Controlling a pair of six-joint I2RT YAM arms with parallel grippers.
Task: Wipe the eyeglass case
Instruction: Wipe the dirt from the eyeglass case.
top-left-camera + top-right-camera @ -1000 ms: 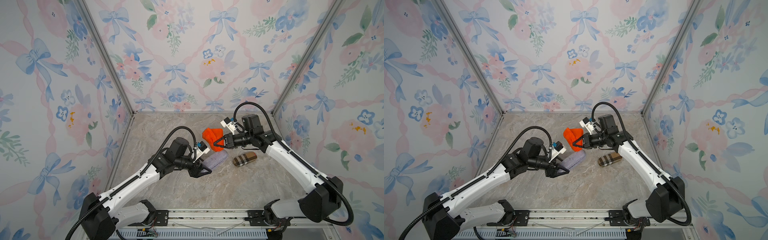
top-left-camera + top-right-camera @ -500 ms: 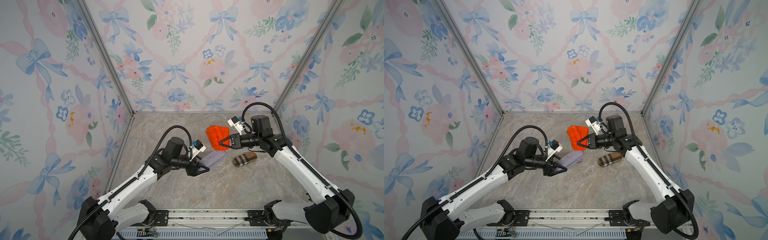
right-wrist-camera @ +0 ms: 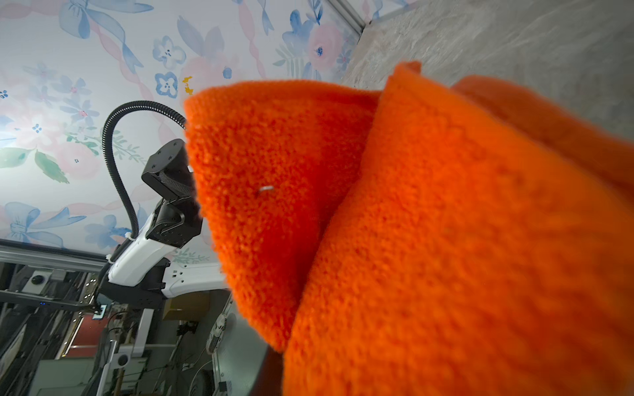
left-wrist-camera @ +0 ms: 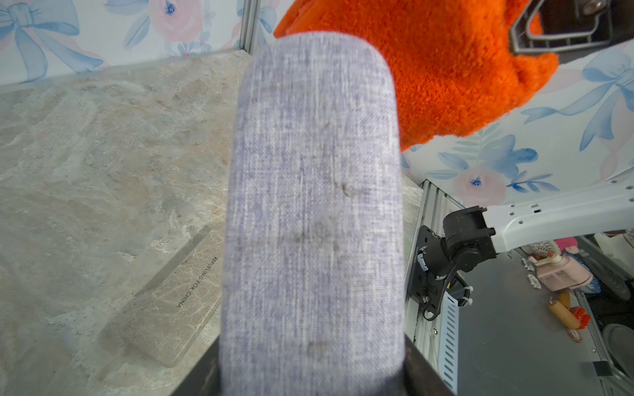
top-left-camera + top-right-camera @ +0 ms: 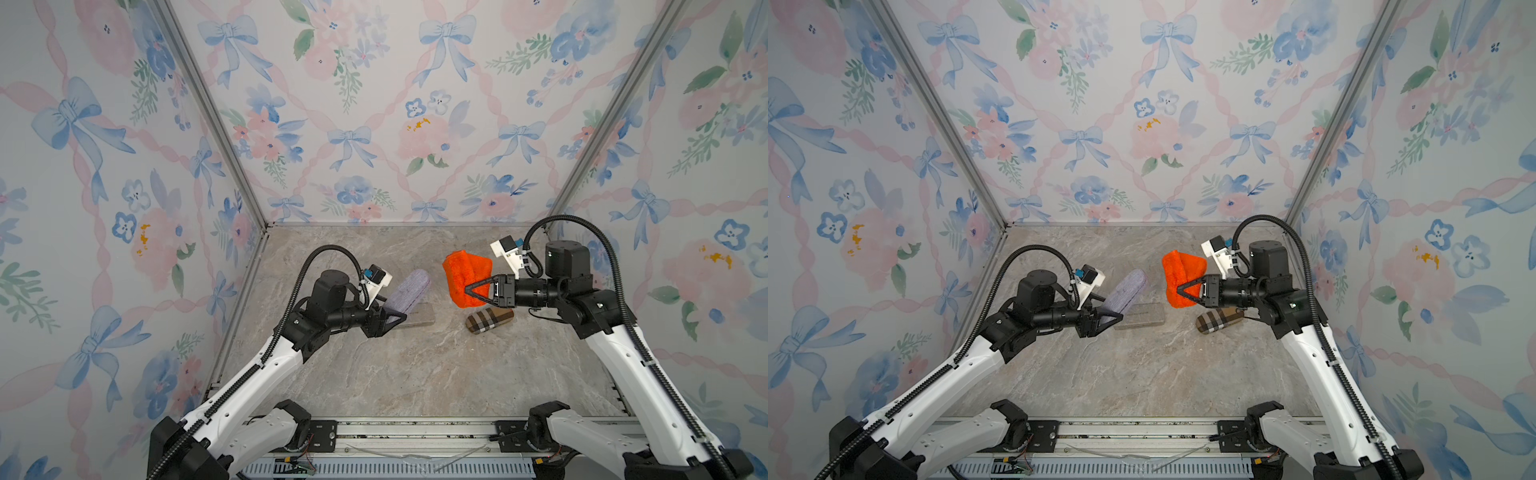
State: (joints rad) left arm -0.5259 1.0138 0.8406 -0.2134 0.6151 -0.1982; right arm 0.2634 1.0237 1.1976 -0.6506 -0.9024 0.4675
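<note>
Fingers [image 5: 390, 323] of the left gripper [image 5: 400, 319] pinch one end of the closed lavender woven-fabric eyeglass case [image 5: 409, 291], lifted over a clear flat slab [image 5: 422, 320], while the right gripper [image 5: 466, 291] clamps a fluffy orange cloth [image 5: 465, 268] near it, above a plaid pouch [image 5: 488, 321], with the marble tabletop [image 5: 415, 370] open in front.

Left end effector [image 5: 401, 319] and right end effector [image 5: 468, 289] point toward each other — both clamped, well apart.

Closed lavender woven-fabric eyeglass case [image 5: 406, 291], held tilted in the air; a fluffy orange cloth [image 5: 465, 274] hangs bunched nearby, apart.
</note>
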